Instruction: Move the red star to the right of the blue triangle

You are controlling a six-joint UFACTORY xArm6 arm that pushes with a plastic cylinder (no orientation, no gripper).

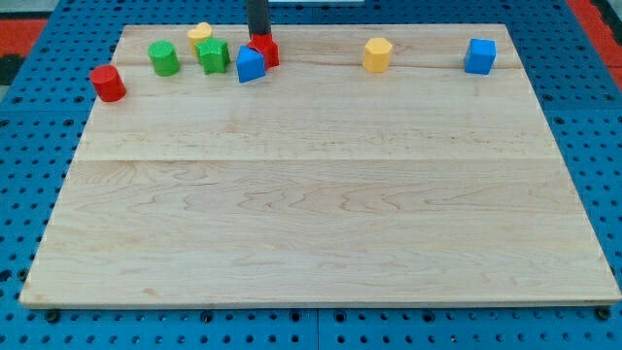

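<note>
The red star (pixel 267 51) sits near the view's top, left of centre, touching the right side of the blue triangle (pixel 250 65). My tip (pixel 258 36) stands just above and behind the red star, at its top-left edge, between it and the board's top edge. The rod rises out of the view's top.
A green star (pixel 213 54), a green cylinder (pixel 163 58) and a yellow block (pixel 200 33) lie left of the blue triangle. A red cylinder (pixel 107 83) is near the left edge. A yellow hexagon (pixel 377 54) and a blue cube (pixel 479 56) lie to the right on the wooden board (pixel 321 194).
</note>
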